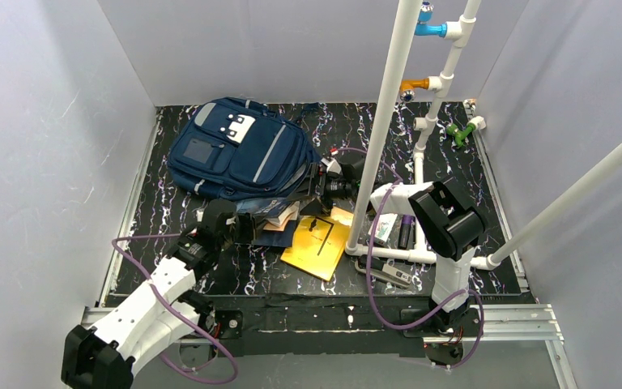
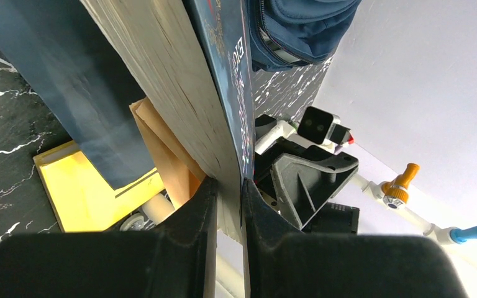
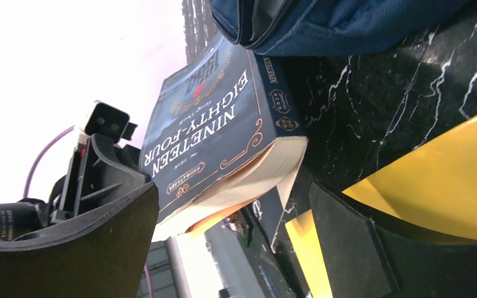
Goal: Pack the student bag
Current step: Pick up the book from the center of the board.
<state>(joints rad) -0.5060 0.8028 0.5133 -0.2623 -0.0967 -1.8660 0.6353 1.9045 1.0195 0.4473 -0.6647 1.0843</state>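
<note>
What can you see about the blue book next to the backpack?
It is a thick paperback book with a dark blue cover, curly gold lines and the white title Nineteen Eighty-Four. Its page edges look cream. The left gripper has its fingers shut on one edge and holds the book tilted. The far end reaches the mouth of the student bag. One cover seems to hang loose underneath.
</note>
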